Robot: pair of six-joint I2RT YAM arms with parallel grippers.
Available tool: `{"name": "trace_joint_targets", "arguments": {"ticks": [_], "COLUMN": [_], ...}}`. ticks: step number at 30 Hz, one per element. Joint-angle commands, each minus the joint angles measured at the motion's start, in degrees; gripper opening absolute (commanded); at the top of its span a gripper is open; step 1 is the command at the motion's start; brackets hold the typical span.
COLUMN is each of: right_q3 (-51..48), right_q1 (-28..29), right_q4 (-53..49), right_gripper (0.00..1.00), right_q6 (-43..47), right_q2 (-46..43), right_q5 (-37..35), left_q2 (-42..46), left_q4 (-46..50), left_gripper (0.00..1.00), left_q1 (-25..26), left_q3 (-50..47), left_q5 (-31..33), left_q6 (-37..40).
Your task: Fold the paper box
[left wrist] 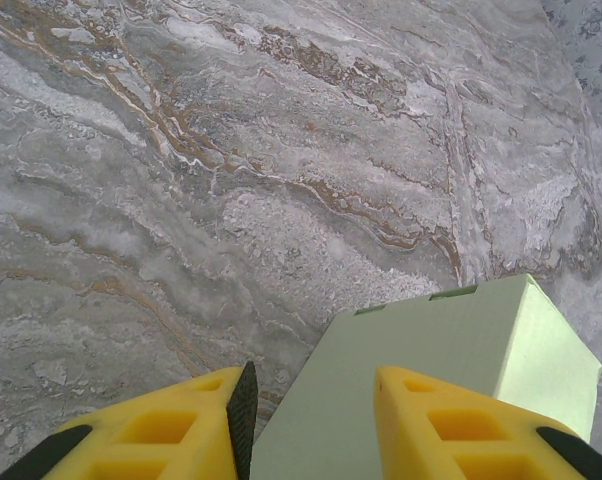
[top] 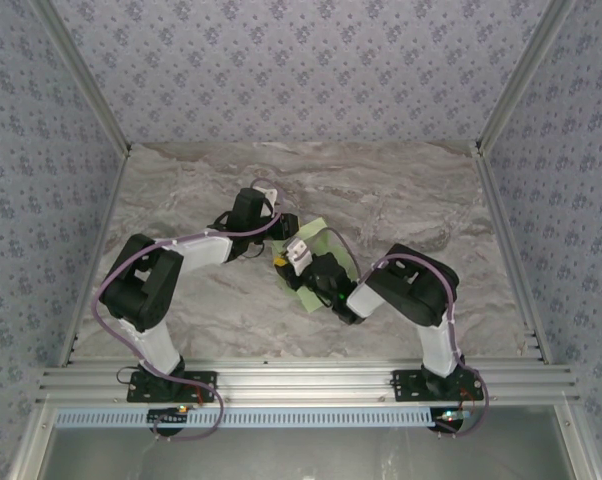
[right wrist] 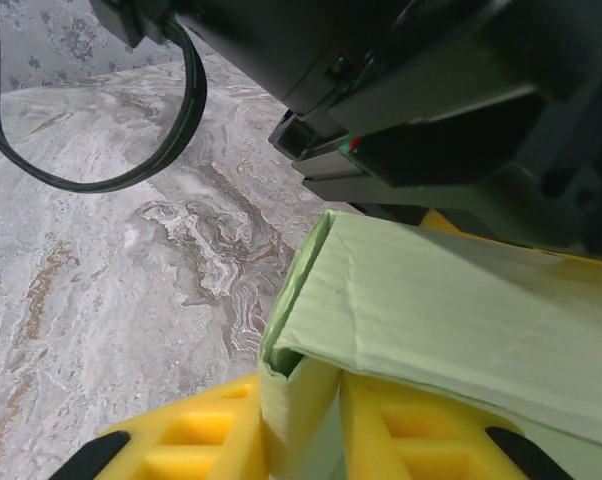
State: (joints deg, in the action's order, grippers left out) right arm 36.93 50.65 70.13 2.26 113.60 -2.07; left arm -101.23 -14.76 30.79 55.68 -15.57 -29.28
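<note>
The paper box [top: 321,238] is pale green card, partly folded into a flat box shape, and lies at the table's middle between the two arms. In the right wrist view my right gripper [right wrist: 301,392] is shut on a folded side wall of the box [right wrist: 451,310], whose top panel slants over the right finger. My left gripper [left wrist: 311,390] is part shut, its yellow fingers [left wrist: 431,420] spread over the near edge of the box's flat panel [left wrist: 451,335]; whether they touch it is unclear. From above, the left gripper [top: 277,233] and right gripper [top: 284,263] meet at the box's left side.
The marble-patterned table [top: 411,200] is walled by patterned panels on three sides, with metal rails along the near edge [top: 301,380]. The left arm's black body [right wrist: 431,100] and a cable loop [right wrist: 131,175] hang close above the right gripper.
</note>
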Motion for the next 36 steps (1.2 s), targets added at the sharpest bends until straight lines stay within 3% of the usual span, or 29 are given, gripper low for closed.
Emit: {"name": "trace_joint_targets", "arguments": {"ticks": [1, 9, 12, 25, 31, 34, 36], "right_q3": [1.09, 2.16, 2.86, 7.35, 8.44, 7.48, 7.34], "right_q1": [-1.54, -5.83, -6.79, -8.46, -6.67, -5.05, -4.03], "right_q4": [1.17, -2.71, -4.55, -14.54, -17.40, -11.80, -9.58], "right_gripper": [0.21, 0.20, 0.25, 0.23, 0.21, 0.19, 0.20], "right_q6": [1.77, 4.87, 6.19, 9.82, 11.80, 9.61, 10.19], "right_q2": [1.69, 2.50, 2.44, 2.21, 2.49, 3.85, 5.72], "right_q5": [4.22, 19.29, 19.62, 27.54, 22.73, 13.19, 12.20], "left_q2": [-1.25, -1.51, -1.47, -0.25, -0.28, -0.20, -0.15], "left_q4": [9.50, 10.19, 9.89, 13.53, 14.58, 12.40, 14.46], "left_gripper": [0.38, 0.38, 0.38, 0.36, 0.35, 0.35, 0.35], "left_q1": [1.09, 1.20, 1.60, 1.90, 1.89, 1.91, 1.91], "left_q3": [-2.10, -1.40, -2.03, -3.88, -4.21, -5.31, -4.86], "left_q5": [0.79, 0.02, -0.15, -4.78, -7.89, -9.70, -10.35], "left_q6": [1.14, 1.15, 0.74, 4.06, 4.83, 4.18, 6.04]}}
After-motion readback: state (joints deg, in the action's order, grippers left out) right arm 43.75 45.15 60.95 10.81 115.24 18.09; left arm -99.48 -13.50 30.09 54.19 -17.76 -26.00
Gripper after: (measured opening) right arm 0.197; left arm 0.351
